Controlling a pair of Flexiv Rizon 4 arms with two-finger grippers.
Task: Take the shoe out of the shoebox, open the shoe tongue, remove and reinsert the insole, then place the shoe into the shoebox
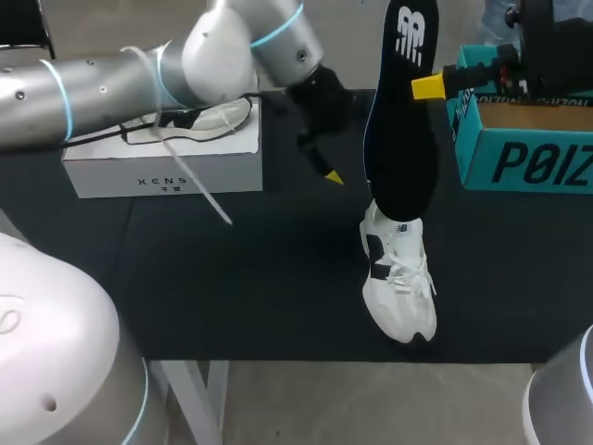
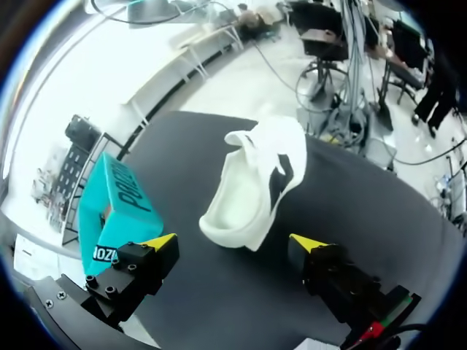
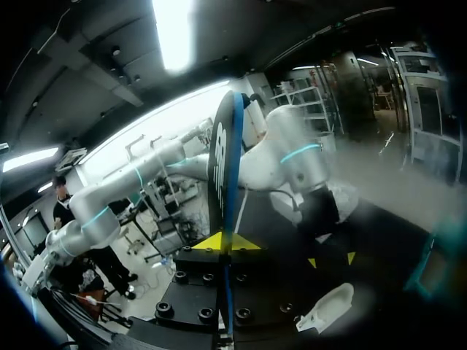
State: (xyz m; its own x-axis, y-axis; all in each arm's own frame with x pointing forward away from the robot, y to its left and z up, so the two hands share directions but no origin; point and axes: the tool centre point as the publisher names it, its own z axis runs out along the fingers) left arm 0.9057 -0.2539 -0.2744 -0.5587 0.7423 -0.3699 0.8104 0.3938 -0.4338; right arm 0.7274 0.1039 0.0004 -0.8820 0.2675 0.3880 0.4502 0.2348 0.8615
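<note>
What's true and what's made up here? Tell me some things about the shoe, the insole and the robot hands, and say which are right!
1. The right gripper is shut on the black insole. True.
2. The white sneaker sits inside the teal shoebox. False: it lies on the black table, outside the box.
3. The left gripper is open and holds nothing. True.
4. The insole lies flat on the table. False: it is held up in the air, above the sneaker.
5. A second shoe rests on top of the white box. True.
</note>
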